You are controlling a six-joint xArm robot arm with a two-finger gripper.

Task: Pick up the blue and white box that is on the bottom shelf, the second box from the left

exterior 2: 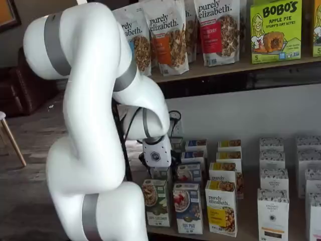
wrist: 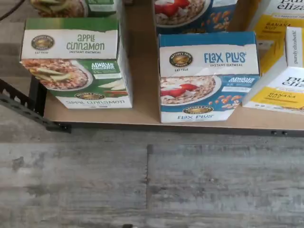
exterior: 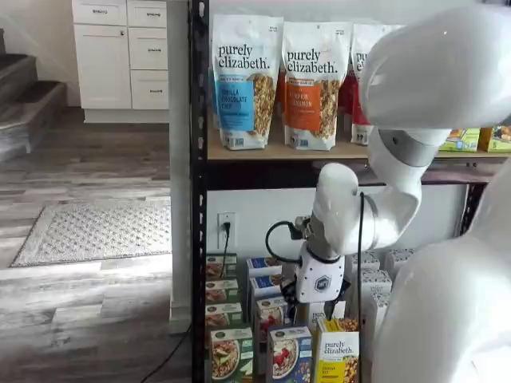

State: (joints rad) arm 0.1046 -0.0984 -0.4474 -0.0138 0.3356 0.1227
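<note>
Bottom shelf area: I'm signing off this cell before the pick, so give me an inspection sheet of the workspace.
Surface: bottom shelf, tan board, bare strip between the front boxes.
Job's things: blue and white box upright at the front edge, untouched; also seen in both shelf views.
Clutter: green box beside it, apart; yellow box on the other side, tilted, very close; more boxes in rows behind.
Gripper: white body hangs above the front row; fingers not clearly seen; holds nothing.
Cables: black cable looped at the wrist; a cord plugged into a wall outlet.
Surroundings: granola bags on the upper shelf, grey plank floor, rug.
</note>
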